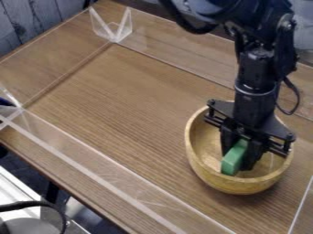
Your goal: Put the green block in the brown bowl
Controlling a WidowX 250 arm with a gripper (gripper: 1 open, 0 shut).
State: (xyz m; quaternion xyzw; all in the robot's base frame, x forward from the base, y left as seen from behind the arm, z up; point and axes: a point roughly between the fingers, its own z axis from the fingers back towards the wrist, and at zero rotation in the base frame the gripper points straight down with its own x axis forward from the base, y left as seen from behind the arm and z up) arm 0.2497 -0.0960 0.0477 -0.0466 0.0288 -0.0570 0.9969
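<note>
Green against pale wood, a small block (232,159) stands on a slant within the brown bowl (240,186) as a black robot arm (254,64) reaches down over it from the far side of the table (110,101). The pincer (236,140) has the block's upper part between its tips, pinching it, while the lower part points down toward the bottom of the bowl, nearer the side facing the onlookers. Whether that lower end touches the wood cannot be told from where we stand.

Most of the job appears done: the block has been picked up, and it is inside the rim, well past the edge that might have caught it. What is left, by the look of it, is the release. The tips must spread to let the block drop or settle, and the arm must then lift away without dragging the piece along or knocking the thick wooden wall. The block may topple onto its side once freed, which would do no harm so long as it lies within the bowl. Black cables (35,208) curl at the near left corner of the scene, well apart from the bowl and out of the way of the work.
</note>
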